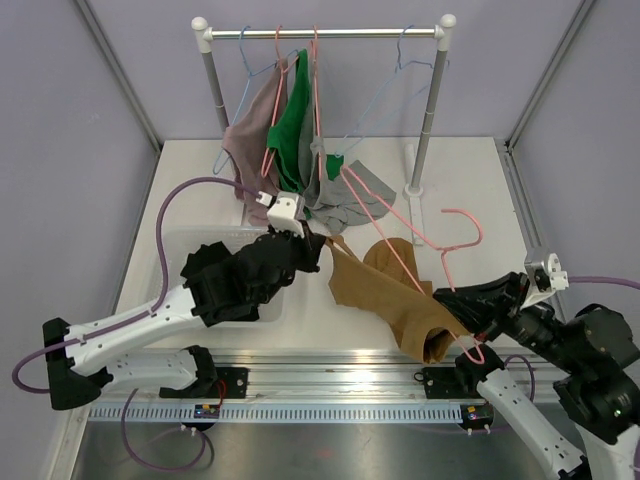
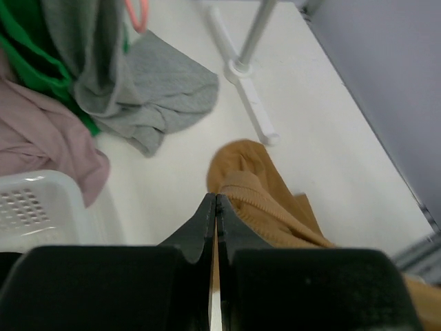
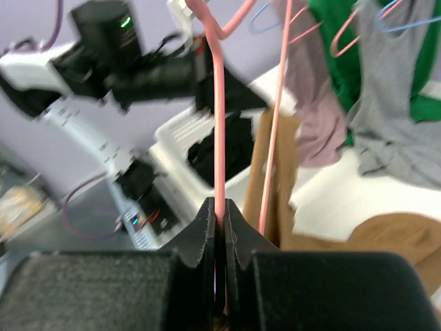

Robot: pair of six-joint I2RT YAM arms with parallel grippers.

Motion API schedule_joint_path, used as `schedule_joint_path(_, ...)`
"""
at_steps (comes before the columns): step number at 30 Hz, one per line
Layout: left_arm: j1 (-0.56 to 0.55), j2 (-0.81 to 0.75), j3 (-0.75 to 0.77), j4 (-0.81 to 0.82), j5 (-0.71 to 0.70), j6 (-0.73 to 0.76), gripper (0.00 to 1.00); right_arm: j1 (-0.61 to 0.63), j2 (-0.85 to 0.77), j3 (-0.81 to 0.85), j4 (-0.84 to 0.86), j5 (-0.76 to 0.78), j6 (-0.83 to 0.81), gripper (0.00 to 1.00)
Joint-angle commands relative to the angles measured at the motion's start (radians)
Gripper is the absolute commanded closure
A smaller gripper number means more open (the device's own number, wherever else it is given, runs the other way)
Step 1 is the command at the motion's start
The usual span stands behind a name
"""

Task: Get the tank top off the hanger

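Observation:
The tan tank top (image 1: 398,292) hangs stretched between my two grippers above the table's front. A pink hanger (image 1: 405,238) is threaded through it, its hook (image 1: 466,222) pointing right. My left gripper (image 1: 320,247) is shut on the top's upper left edge. In the left wrist view the jaws (image 2: 216,201) are closed with tan fabric (image 2: 258,201) pinched between them. My right gripper (image 1: 449,299) is shut on the hanger's shoulder wire, near the hook. In the right wrist view the jaws (image 3: 218,207) clamp the pink wire (image 3: 218,103), and the tan top (image 3: 277,176) hangs just behind it.
A clothes rail (image 1: 325,33) at the back holds green (image 1: 292,125), grey (image 1: 345,190) and mauve (image 1: 252,130) garments and blue hangers (image 1: 390,85). Its right post (image 1: 425,120) stands on the table. A white basket (image 1: 170,250) with black clothes lies under my left arm.

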Motion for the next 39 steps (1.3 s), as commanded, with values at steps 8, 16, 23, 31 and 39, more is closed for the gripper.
schedule_joint_path(8, -0.266, -0.052, -0.207, 0.368, 0.534, 0.244, 1.00, 0.005, 0.086, -0.410, 1.318, 0.314, 0.122, 1.00)
schedule_joint_path(16, -0.311, 0.048, -0.084, 0.063, 0.002, 0.072, 1.00, 0.004, 0.315, -0.019, 0.643, 0.483, 0.068, 1.00)
schedule_joint_path(23, -0.311, 0.031, 0.062, -0.234, -0.206, -0.009, 0.01, 0.005, 0.502, 0.202, 0.294, 0.435, 0.120, 1.00)
schedule_joint_path(31, -0.309, -0.088, 0.113, -0.520, -0.211, -0.032, 0.01, 0.004, 0.716, 0.319, 0.261, 0.461, 0.192, 1.00)
schedule_joint_path(39, -0.311, -0.240, 0.037, -0.624, -0.237, 0.006, 0.01, 0.004, 0.859, 0.445, 0.167, 0.716, 0.198, 1.00)
